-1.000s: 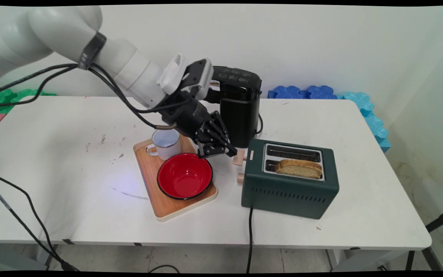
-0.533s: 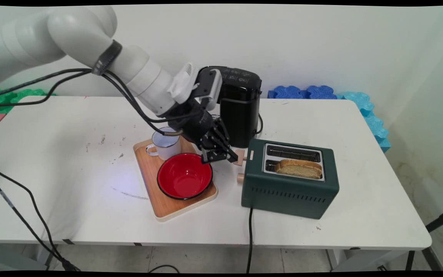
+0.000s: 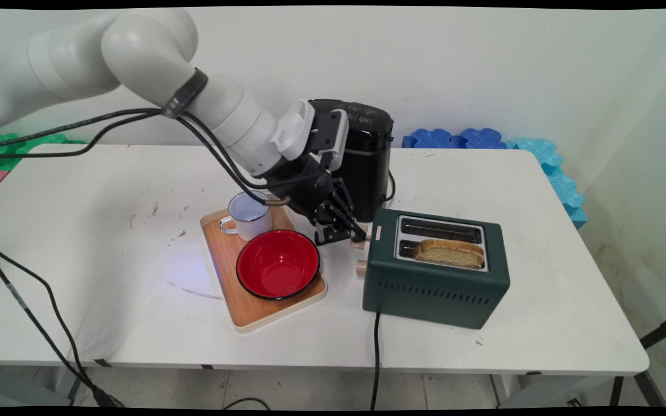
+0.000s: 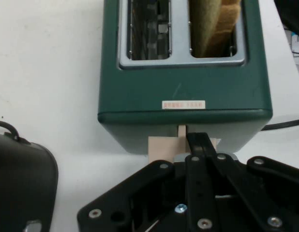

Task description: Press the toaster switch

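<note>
A dark green two-slot toaster (image 3: 437, 283) stands right of centre, with a slice of toast (image 3: 450, 253) in its near slot and the far slot empty. My gripper (image 3: 356, 236) is shut, and its tips are right at the beige lever (image 3: 361, 244) on the toaster's left end, above the round beige knob (image 3: 361, 267). In the hand view the toaster (image 4: 183, 92) fills the top and the toast (image 4: 215, 29) shows in the right slot. There my gripper (image 4: 198, 141) lies over the lever (image 4: 161, 147), touching or just above it.
A wooden tray (image 3: 252, 315) left of the toaster carries a red bowl (image 3: 278, 264) and a white mug (image 3: 249, 215). A black appliance (image 3: 362, 167) stands just behind my hand, seen too as a dark body (image 4: 21, 179) in the hand view. The toaster's cord (image 3: 376, 358) hangs over the front edge.
My gripper has moved slightly down and right, staying close by the toaster's lever. The fingers stayed shut. Nothing on the table has shifted.
</note>
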